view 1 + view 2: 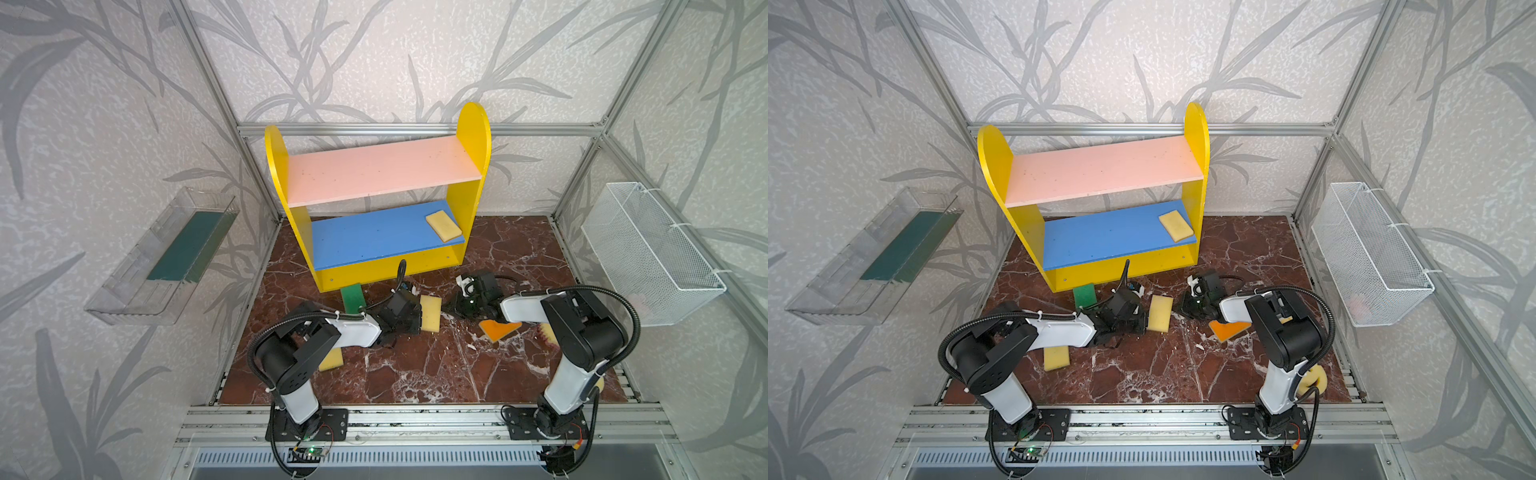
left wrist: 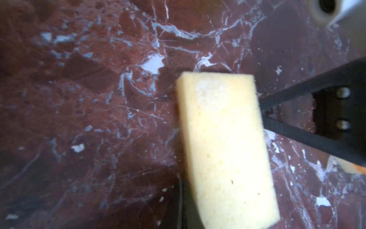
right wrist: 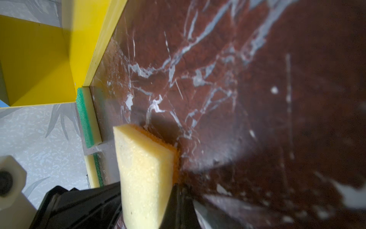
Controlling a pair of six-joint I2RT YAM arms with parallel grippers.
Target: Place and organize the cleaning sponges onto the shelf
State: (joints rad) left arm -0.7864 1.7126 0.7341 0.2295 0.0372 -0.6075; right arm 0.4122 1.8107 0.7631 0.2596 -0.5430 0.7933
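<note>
a: where are the sponges?
b: one pale sponge (image 1: 443, 225) lies flat on the shelf (image 1: 473, 145), at the right end of its blue board (image 1: 365, 239), just beside the right side panel.
a: and the others?
b: down on the table (image 1: 415, 374). a green sponge (image 1: 352, 297) lies just beside the front of the shelf's base, near its left corner. a yellow sponge (image 1: 430, 312) sits before the middle of the shelf, and an orange sponge (image 1: 498, 329) is near it to the right, tilted and partly under the right arm (image 1: 582, 328). another, the tucked sponge (image 1: 1056, 358), pokes out from under the left arm (image 1: 291, 353). a round sponge (image 1: 1314, 379) shows beside the right arm's base, mostly hidden.
a: what of the end effectors?
b: the left end effector (image 2: 221, 148) is pinching the yellow sponge; the left wrist view shows a black finger (image 2: 328, 111) on either side of it. whether that sponge rests on the table or hangs just above it cannot be told. the right end effector (image 3: 146, 190) is closed at the right side of the same yellow sponge.
a: further out?
b: a clear tray (image 1: 124, 291) hangs on the left wall with a dark green slab (image 1: 185, 245) inside, and a wire basket (image 1: 652, 257) hangs on the right wall, both well apart from the shelf.
</note>
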